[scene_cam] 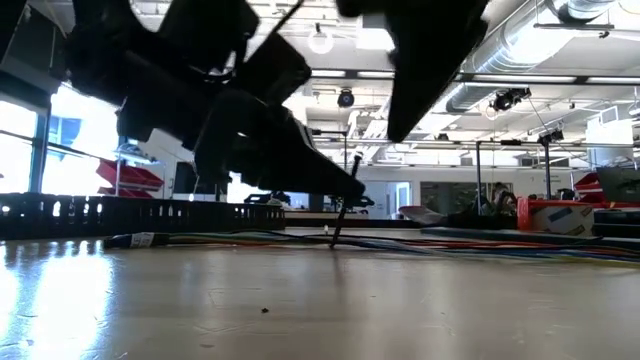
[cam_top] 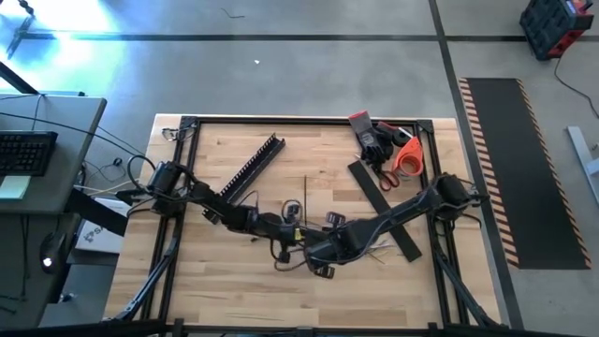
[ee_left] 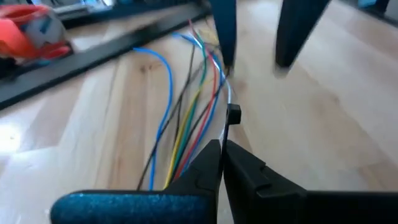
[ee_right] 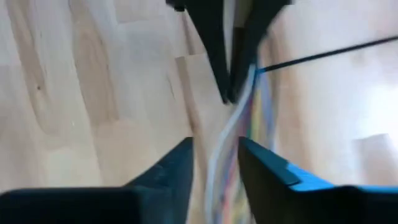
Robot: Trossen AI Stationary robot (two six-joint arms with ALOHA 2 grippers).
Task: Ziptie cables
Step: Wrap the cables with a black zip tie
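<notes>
The cables [ee_left: 186, 118] are thin blue, green, yellow, red and white wires lying along the wood and fanning out toward the table's right [cam_top: 376, 249]. A black ziptie is held over the bundle, its head [ee_left: 233, 114] just ahead of my left fingers and its thin tail [ee_right: 323, 55] sticking out and up [scene_cam: 343, 205]. My left gripper [ee_left: 222, 148] is shut at mid-table [cam_top: 298, 232]. My right gripper [ee_right: 214, 155] is open beside it [cam_top: 320, 251]. Its fingers stand on either side of the bundle [ee_right: 230, 134]; whether they touch it, I cannot tell. My left gripper pinches the ziptie between its two fingertips [ee_right: 231, 81]. The fingers come down at a slant from the table's left and are held above the wires. The bundle stays low, with its fanned ends on the table.
A long black comb-toothed duct [cam_top: 249, 168] lies slantwise at the far left of the table. A flat black strip [cam_top: 384, 211] lies under the right arm. Black-handled tools [cam_top: 374, 140] and an orange tape roll [cam_top: 408, 157] sit at the far right corner.
</notes>
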